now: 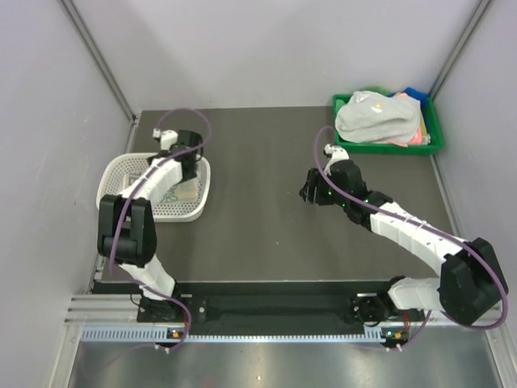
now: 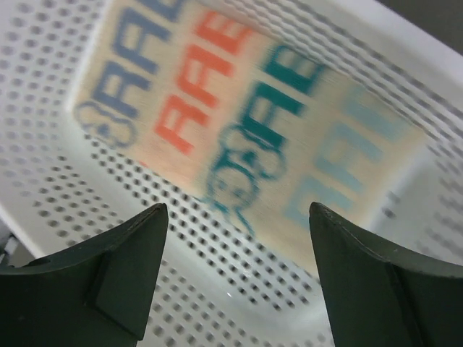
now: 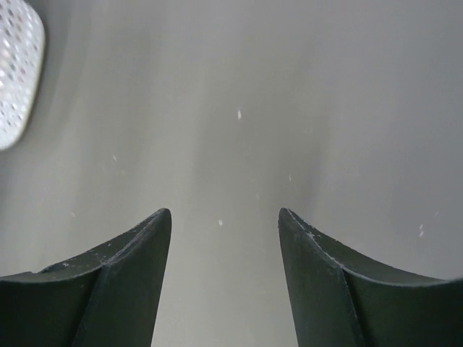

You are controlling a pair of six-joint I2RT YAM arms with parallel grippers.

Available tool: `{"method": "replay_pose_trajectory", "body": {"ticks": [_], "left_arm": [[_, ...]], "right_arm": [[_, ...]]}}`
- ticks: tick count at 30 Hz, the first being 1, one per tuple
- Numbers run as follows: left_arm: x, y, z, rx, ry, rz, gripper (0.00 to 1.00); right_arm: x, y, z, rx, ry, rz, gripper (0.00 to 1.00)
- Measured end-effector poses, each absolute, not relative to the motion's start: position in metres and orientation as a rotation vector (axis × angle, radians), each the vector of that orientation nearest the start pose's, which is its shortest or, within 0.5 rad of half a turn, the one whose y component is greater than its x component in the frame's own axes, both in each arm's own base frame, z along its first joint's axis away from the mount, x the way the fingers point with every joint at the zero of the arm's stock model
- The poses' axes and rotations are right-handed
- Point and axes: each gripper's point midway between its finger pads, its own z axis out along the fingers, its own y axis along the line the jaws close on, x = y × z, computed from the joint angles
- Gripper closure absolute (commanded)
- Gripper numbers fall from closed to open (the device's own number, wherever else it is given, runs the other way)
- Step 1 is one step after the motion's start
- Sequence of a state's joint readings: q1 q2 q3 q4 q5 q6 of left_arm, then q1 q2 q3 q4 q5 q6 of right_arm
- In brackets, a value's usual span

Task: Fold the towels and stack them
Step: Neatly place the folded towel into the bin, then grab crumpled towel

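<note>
Left gripper: jaws wide apart, holding nothing, over white basket, left of overhead frame.
Lettered towel: flat in basket.
Right gripper: parted, nothing held, above table, centre.
Remaining towels: heaped in green tray, upper right.

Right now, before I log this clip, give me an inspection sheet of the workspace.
Surface: dark table, a few pale specks.
Job's things: lettered towel flat in the basket; grey towel heaped over other coloured ones in the tray.
Clutter: nothing seen.
End effectors: left end effector open above the lettered towel, empty; right end effector open above the table, empty.
Cables: purple cable looping along each arm.
Surroundings: pale walls, metal posts.
</note>
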State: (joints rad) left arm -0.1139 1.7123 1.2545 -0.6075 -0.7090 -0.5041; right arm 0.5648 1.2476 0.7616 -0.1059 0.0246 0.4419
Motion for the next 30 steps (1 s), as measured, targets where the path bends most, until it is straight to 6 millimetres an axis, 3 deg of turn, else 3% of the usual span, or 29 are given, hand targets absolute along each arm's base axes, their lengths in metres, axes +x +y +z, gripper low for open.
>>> {"method": "replay_pose_trajectory", "body": {"ticks": [6, 8, 11, 16, 23, 30], "left_arm": [[0.375, -0.052, 0.129, -0.423, 2.296, 0.345, 0.16], [0.368, -0.080, 0.142, -0.355, 2.287, 0.231, 0.17], [0.359, -0.114, 0.158, -0.273, 2.271, 0.077, 0.17], [0.337, -0.149, 0.160, -0.150, 2.303, -0.097, 0.17], [0.316, -0.187, 0.156, 0.027, 2.345, -0.253, 0.17], [0.314, -0.193, 0.143, 0.029, 2.355, -0.281, 0.18]], "right_arm": [[0.352, 0.201, 0.175, -0.065, 2.145, 0.500, 0.37], [0.381, 0.181, 0.191, 0.002, 2.118, 0.463, 0.37], [0.431, 0.135, 0.209, 0.134, 2.064, 0.372, 0.37], [0.495, 0.068, 0.216, 0.309, 2.003, 0.233, 0.37], [0.576, 0.013, 0.186, 0.470, 1.955, 0.107, 0.36], [0.598, -0.046, 0.120, 0.667, 1.988, 0.042, 0.37]]}}
